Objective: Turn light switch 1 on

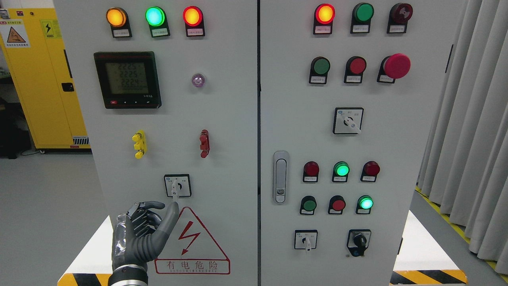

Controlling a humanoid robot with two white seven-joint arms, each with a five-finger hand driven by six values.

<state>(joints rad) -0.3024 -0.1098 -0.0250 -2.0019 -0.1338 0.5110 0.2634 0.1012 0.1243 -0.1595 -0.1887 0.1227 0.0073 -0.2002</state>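
Note:
A small rotary selector switch (177,185) with a white lever pointing down sits low on the left door of the grey electrical cabinet (222,159). My left hand (152,222), dark grey with curled fingers, rises from the bottom left just beneath it. Its thumb tip reaches up to a point right under the switch's lever, and the other fingers curl loosely to the left, holding nothing. The right arm does not show.
Above the switch are a yellow terminal (139,144), a red terminal (204,143), a digital meter (127,79) and lit indicator lamps. The right door carries push buttons, more rotary switches and a door handle (280,177). A yellow cabinet (43,75) stands at the left, curtains (472,127) at the right.

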